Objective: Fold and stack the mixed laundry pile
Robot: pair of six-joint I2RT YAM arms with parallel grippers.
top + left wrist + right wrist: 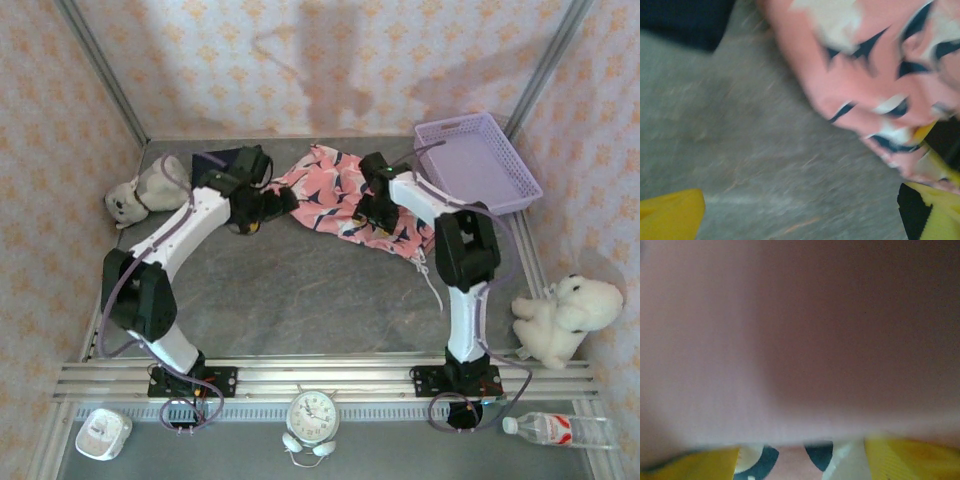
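Pink garment (335, 195): looks soft, light, limp; best pinched at a hem corner.
Left tool (800, 212): spread wide, empty.
Right tool (800, 462): buried in cloth; grip unclear.

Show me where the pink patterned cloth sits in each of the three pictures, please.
Top external: the pink cloth lies at the back middle of the table.
Left wrist: upper right, blurred, over the grey table.
Right wrist: very near the lens, a pink blur across most of the picture.
Shared landmark: its navy-and-white print, at the bottom edge in the right wrist view.
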